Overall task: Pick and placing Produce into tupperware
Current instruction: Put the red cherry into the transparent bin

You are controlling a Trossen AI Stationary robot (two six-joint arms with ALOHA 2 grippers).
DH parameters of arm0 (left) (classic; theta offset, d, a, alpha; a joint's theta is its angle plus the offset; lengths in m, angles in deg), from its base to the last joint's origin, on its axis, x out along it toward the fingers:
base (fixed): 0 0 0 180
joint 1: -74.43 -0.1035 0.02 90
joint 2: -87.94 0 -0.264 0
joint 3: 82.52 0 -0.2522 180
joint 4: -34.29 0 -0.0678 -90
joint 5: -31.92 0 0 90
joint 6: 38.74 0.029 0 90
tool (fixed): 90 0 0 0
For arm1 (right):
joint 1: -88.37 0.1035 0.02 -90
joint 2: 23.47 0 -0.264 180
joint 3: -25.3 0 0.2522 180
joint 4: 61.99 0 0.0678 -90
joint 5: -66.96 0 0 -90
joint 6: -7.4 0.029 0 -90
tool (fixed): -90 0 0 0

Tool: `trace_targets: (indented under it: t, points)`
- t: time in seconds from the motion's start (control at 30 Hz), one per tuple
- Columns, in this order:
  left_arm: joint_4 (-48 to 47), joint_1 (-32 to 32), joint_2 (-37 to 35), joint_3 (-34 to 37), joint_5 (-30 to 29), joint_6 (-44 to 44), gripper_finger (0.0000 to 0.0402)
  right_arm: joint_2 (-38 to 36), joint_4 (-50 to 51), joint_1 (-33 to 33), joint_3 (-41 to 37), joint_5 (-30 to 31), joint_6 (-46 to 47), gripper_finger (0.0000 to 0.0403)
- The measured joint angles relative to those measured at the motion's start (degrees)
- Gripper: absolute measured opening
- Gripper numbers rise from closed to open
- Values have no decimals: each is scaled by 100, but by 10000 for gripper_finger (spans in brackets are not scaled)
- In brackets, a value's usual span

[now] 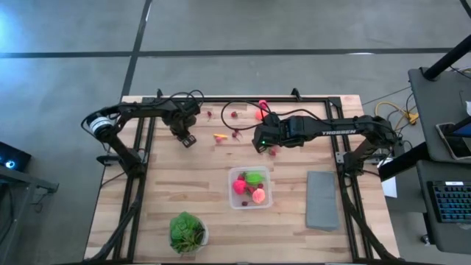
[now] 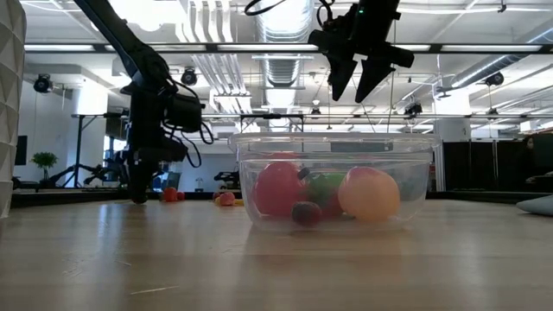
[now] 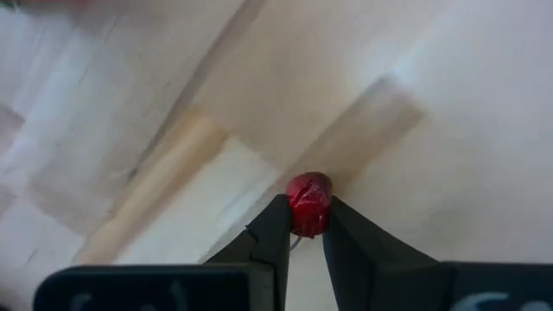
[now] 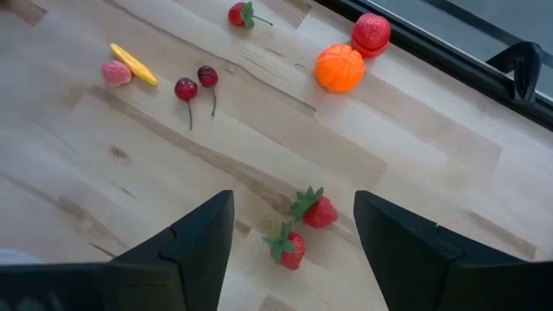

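High view shows several pieces already in the tupperware [image 1: 231, 197], many loose, left gripper [image 3: 307, 226] pinching a red berry [image 3: 308, 202].

Bare wood lies open between the tupperware [image 1: 249, 187] and grey slab [image 1: 321, 199] — scattered produce [image 1: 236, 135] and a leafy plant [image 1: 187, 231] crowd elsewhere.
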Motion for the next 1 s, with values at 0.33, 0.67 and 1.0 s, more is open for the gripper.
trace_targets:
  t: [0.33,0.67,1.0]
  points:
    - [823,1021,-1575,-143,1125,609,40,-279,54,314,-2,325,389,233]
    - [2489,2556,-1481,-82,1973,385,40,-1359,1007,1188,0,1553,2253,233]
    - [2755,3618,-126,-773,1965,33,40,-1657,1047,1796,-13,1539,2315,233]
